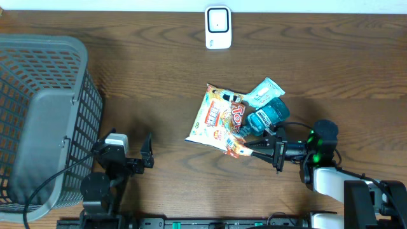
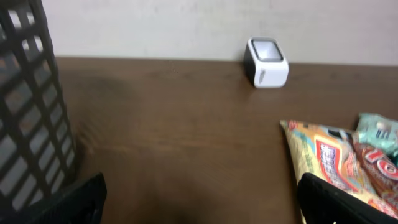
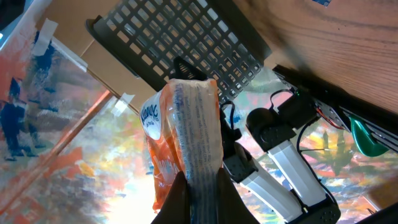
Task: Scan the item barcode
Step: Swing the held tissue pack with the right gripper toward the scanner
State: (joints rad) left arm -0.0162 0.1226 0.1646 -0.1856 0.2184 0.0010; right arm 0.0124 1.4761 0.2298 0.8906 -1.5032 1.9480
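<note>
Orange packet (image 3: 185, 137) is pinched by its edge in the right gripper (image 3: 196, 202), whose jaws are closed tight on it. In the wrist view it stands up from between the fingers (image 3: 173, 198), with its crimped seam turned to the camera. From overhead the right gripper (image 1: 247, 146) holds the packet (image 1: 233, 147) at its tips, at the near corner of a small pile on the table (image 1: 159, 63). The packet is lifted off the wood. Just past the packet, partly beneath it, lies a large snack bag (image 1: 215, 117). Beside the gripper's fingers, on the side toward the far edge of the table, lies a dark teal bottle (image 1: 268, 117), and beyond that a pale teal sachet (image 1: 264, 92). The scanner (image 1: 218, 27) stands well apart from the right gripper, past the pile at the far edge. The left gripper (image 1: 124, 152) is spread wide and holds nothing, with the basket (image 1: 82, 95) just to its left. In its wrist view the scanner (image 2: 267, 62) stands far ahead and a little right of the left gripper (image 2: 205, 214). The bag (image 2: 323, 162) lies ahead near its right finger, and the basket (image 2: 31, 124) wall is close on its left.
</note>
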